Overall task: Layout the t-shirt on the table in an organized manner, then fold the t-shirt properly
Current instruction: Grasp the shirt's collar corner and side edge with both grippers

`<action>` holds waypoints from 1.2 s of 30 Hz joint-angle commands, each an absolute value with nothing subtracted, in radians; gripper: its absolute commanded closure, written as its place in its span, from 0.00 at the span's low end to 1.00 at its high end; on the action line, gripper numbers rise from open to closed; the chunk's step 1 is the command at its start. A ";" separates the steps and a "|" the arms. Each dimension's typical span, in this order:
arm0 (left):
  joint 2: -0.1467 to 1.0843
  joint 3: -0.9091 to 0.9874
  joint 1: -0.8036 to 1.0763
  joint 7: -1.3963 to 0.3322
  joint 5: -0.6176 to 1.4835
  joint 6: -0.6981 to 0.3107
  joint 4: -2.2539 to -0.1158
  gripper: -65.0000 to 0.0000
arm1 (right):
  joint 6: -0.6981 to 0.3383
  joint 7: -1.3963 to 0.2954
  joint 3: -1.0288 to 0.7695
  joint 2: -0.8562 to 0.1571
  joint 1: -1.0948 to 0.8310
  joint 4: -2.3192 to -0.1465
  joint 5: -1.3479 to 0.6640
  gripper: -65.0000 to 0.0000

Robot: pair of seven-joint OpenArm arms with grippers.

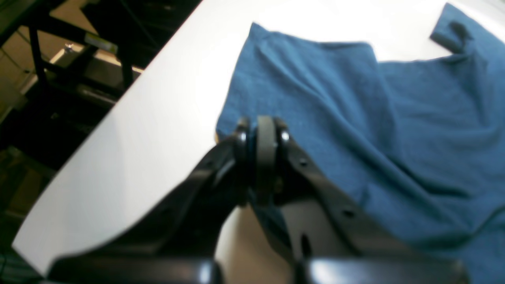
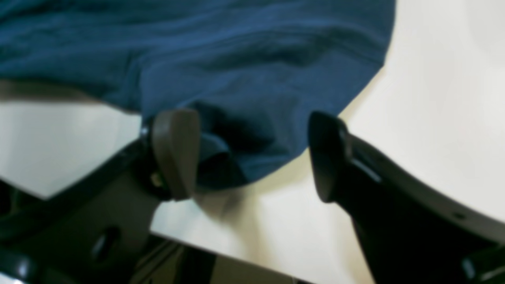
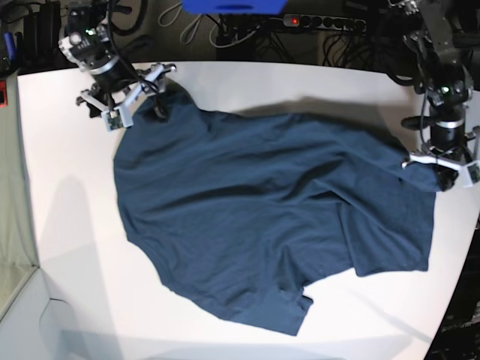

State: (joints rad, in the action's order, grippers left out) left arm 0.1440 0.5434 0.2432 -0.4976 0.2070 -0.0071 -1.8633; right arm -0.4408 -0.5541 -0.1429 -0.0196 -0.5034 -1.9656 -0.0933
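Observation:
The dark blue t-shirt lies spread and wrinkled across the white table. At the table's right edge in the base view, my left gripper is shut on an edge of the t-shirt. The left wrist view shows blue cloth pinched between its closed fingertips. At the far left corner my right gripper is open. A rumpled corner of the t-shirt sits loose between its spread fingers, on the table.
A power strip, cables and a blue object lie beyond the far table edge. The left wrist view shows the table edge running close beside my left gripper, with a dark metal frame below.

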 commanded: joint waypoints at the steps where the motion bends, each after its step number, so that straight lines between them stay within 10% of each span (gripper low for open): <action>1: 0.134 0.568 0.236 -0.473 0.206 -0.004 -1.891 1.00 | -0.446 -0.527 -0.142 -0.022 -0.519 -1.983 -0.107 0.30; 9: 0.110 0.616 0.266 -0.475 0.206 -0.005 -1.882 1.00 | -0.604 -0.533 -0.150 -0.016 -0.545 -1.977 -0.104 0.30; 36: 0.108 0.691 0.375 -0.467 0.206 -0.005 -1.882 1.00 | -0.604 -0.538 -0.298 -0.033 -0.305 -1.748 -0.099 0.30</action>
State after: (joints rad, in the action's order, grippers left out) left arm 0.0986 0.6899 0.3748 -0.4942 0.2066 -0.0074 -1.8660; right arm -0.6033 -0.5491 -0.2962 -0.0257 -0.3042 -1.7393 -0.0883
